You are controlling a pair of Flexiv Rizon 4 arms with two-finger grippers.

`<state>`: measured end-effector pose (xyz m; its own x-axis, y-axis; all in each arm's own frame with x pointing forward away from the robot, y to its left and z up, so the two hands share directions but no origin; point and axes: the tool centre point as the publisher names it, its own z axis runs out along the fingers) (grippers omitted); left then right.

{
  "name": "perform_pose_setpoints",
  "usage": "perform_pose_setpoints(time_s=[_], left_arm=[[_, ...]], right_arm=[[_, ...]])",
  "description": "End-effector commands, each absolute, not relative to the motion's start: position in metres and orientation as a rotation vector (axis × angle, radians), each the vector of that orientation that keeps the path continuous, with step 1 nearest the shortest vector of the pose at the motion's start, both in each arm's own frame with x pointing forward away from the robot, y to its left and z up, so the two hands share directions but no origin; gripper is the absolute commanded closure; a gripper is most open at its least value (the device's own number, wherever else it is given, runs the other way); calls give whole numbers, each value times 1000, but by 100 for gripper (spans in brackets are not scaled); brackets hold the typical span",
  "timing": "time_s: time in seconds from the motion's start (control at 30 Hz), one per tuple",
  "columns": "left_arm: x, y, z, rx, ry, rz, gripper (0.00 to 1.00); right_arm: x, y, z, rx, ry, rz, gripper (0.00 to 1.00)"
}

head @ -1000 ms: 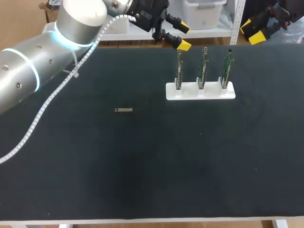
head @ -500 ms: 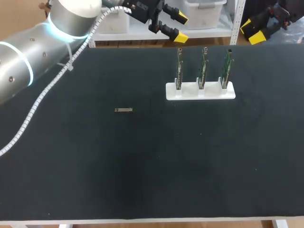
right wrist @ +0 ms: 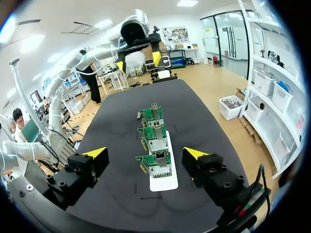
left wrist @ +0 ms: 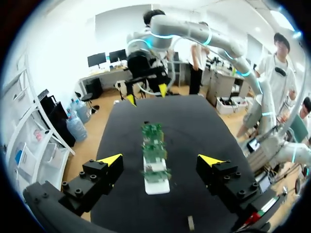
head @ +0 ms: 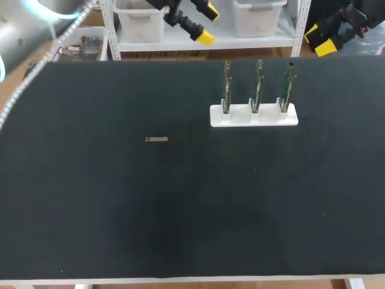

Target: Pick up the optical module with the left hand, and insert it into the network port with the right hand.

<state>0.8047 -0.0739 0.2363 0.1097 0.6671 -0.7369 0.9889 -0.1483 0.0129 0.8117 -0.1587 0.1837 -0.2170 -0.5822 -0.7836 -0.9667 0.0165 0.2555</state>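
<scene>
Left gripper withdrawn — fingers apart (module untouched).

Open bench surface lies on every side of the optical module, centre left of the frame. The white rack with three upright boards stands upper right, well apart, blocking passage there.
</scene>
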Motion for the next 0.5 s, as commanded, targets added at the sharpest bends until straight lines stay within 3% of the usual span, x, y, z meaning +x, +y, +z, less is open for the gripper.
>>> perform_pose_setpoints(time_s=[0.03,0.5], left_arm=[[791,-58,243,1937,1660,-754,0],[775,-19,223,2084,1835,-525,0]], right_arm=[[820,-160,184,-1665,1790,1254,0],[820,-160,184,-1665,1790,1254,0]])
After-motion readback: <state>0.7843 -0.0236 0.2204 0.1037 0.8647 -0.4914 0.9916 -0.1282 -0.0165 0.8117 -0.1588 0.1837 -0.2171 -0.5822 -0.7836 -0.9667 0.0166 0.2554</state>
